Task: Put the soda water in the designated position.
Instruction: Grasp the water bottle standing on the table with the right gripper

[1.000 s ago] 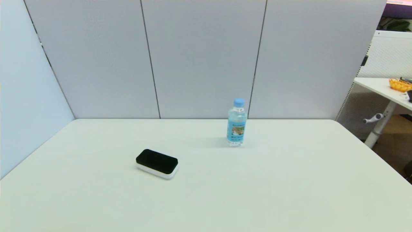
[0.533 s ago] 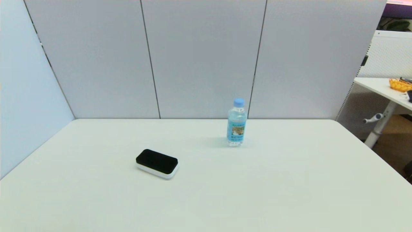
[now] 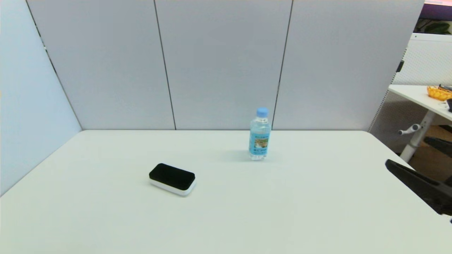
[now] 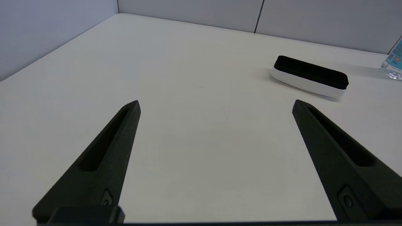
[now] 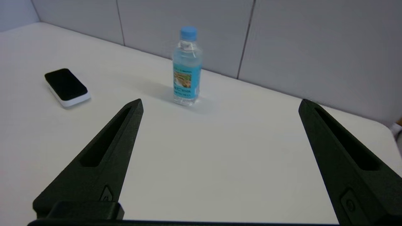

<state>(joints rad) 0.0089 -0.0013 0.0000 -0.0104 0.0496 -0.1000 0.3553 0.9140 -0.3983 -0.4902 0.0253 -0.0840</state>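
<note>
The right gripper hung over the right edge of the white table, its fingers spread wide and holding nothing. Ahead of it, well apart, the soda water stood upright near the table's far edge, close to the grey partition wall. The black-topped white block lay flat farther to the left. The left gripper waited low over the near left of the table, fingers likewise spread and empty.
</note>
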